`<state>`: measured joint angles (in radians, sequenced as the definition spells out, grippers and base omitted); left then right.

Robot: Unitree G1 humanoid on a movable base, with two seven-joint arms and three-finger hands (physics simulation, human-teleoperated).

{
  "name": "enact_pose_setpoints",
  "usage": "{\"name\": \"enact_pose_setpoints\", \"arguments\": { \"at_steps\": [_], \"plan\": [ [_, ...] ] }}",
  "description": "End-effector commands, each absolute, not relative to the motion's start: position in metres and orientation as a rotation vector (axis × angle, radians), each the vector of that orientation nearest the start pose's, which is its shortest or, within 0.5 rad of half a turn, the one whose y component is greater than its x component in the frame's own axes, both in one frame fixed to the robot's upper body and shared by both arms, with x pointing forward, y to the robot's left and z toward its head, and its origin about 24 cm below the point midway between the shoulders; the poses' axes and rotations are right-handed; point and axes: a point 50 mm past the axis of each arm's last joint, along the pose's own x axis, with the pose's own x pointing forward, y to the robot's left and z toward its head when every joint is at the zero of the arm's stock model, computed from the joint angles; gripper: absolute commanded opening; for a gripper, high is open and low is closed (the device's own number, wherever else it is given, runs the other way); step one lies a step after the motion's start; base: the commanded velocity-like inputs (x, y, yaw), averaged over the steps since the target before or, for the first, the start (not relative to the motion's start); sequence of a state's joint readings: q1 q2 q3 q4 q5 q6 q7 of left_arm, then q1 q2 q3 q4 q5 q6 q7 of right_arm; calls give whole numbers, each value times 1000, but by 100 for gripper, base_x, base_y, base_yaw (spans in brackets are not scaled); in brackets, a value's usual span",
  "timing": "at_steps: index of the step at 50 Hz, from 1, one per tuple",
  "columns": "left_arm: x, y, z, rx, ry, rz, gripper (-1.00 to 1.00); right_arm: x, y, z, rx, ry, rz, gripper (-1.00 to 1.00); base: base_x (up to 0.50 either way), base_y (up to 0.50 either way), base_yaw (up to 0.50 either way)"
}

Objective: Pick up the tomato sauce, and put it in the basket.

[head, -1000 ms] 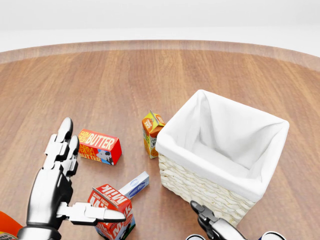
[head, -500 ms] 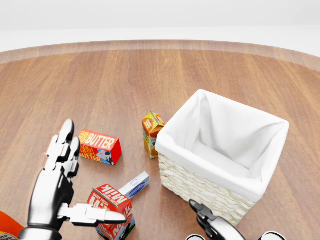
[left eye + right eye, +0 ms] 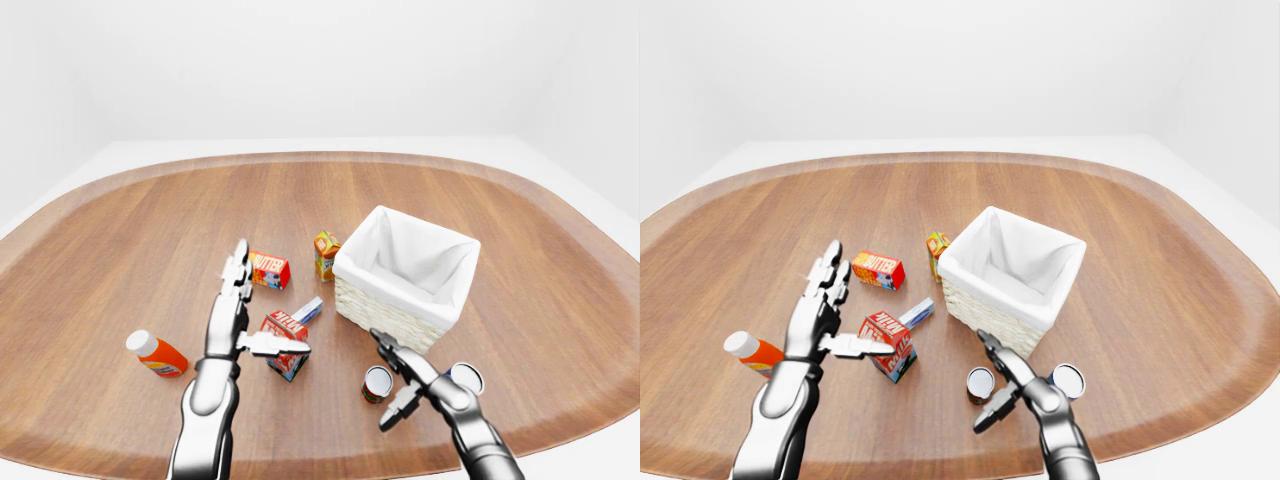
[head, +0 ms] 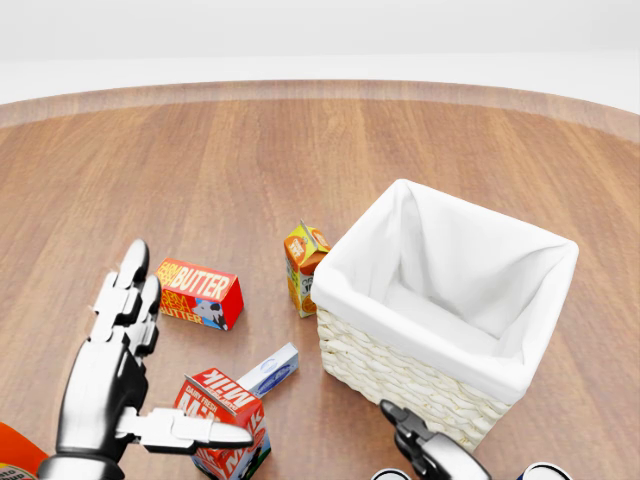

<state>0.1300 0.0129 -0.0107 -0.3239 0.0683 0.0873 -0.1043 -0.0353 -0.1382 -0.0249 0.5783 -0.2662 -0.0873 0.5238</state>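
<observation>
The tomato sauce, a small can with a red label (image 3: 377, 384), stands on the wooden table below the basket in the left-eye view. My right hand (image 3: 397, 383) is open, and its fingers stand just right of the can without closing on it. The wicker basket (image 3: 385, 317) with a white cloth lining sits right of centre, and no object shows inside it. My left hand (image 3: 243, 322) is open and flat, with its thumb out over a red milk carton (image 3: 287, 342).
A red butter box (image 3: 269, 270), an orange juice carton (image 3: 326, 255) and a small blue-white box (image 3: 307, 311) lie left of the basket. An orange bottle with a white cap (image 3: 157, 353) lies at far left. A blue-topped can (image 3: 465, 378) stands right of my right hand.
My left hand has drifted slightly; my right hand has hardly moved at the bottom edge of the head view. The objects have not moved.
</observation>
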Motion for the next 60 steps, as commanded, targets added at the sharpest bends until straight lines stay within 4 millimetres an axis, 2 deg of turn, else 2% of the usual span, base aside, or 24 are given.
{"name": "enact_pose_setpoints", "arguments": {
  "at_steps": [1,2,4,21,28,33,39,51,60],
  "plan": [
    [227,151,79,89,-108,-74,100,214,-168,-77,-272,578,543,100,0,0,0],
    [227,151,79,89,-107,-74,100,215,-168,-77,-271,577,543,75,0,0,0],
    [227,151,79,89,-107,-73,100,216,-168,-75,-264,568,542,-100,0,0,0],
    [227,151,78,88,-105,-74,100,216,-167,-70,-261,539,545,-100,0,0,0],
    [227,151,78,88,-104,-74,100,216,-161,-39,-277,379,556,-100,0,0,0],
    [227,151,77,89,-100,-74,100,211,-154,-11,-293,251,575,-100,0,0,0],
    [227,151,78,89,-103,-75,100,203,-149,12,-310,155,594,-100,0,0,0],
    [226,150,77,90,-99,-76,100,192,-143,38,-339,50,615,-100,0,0,0],
    [226,150,76,90,-93,-76,100,184,-140,51,-354,16,625,-98,0,0,0]
  ]
}}
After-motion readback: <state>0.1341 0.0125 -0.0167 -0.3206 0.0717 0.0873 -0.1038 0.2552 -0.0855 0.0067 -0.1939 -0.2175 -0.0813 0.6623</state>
